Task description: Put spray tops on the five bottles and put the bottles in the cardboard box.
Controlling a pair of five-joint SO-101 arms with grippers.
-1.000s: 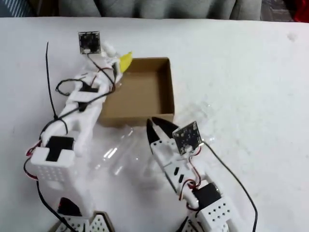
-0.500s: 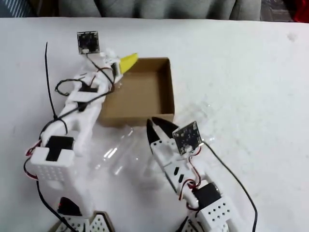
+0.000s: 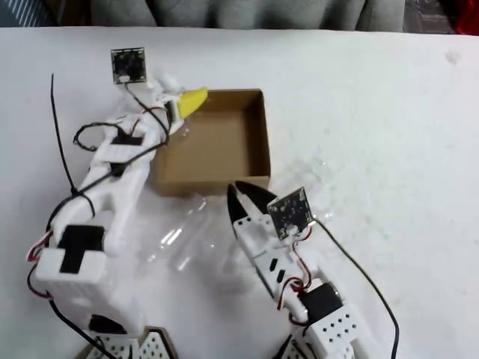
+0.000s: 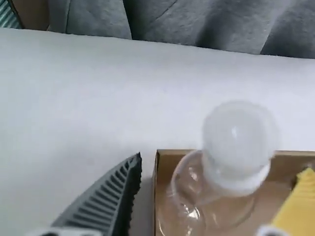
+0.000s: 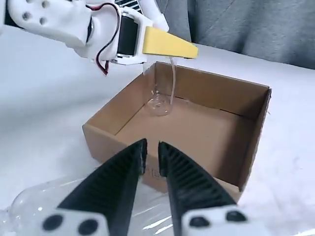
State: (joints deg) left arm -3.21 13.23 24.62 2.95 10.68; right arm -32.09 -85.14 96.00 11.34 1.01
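A clear bottle with a white rounded top stands upright in a corner of the cardboard box, the corner farthest from the right arm. My left gripper is open around it, grey finger outside the box wall and yellow finger inside. The right wrist view shows the same bottle under the yellow finger. My right gripper is slightly open and empty, just in front of the box's near wall. Clear bottles lie on the table between the arms.
More clear plastic lies to the right of the box. A bottle lies right below my right gripper. The white table stretches out to the right. Grey fabric hangs behind the far edge.
The left gripper's yellow finger swung outward, opening around the bottle in the box corner. The left arm then shifted slightly to the left. The right arm kept still.
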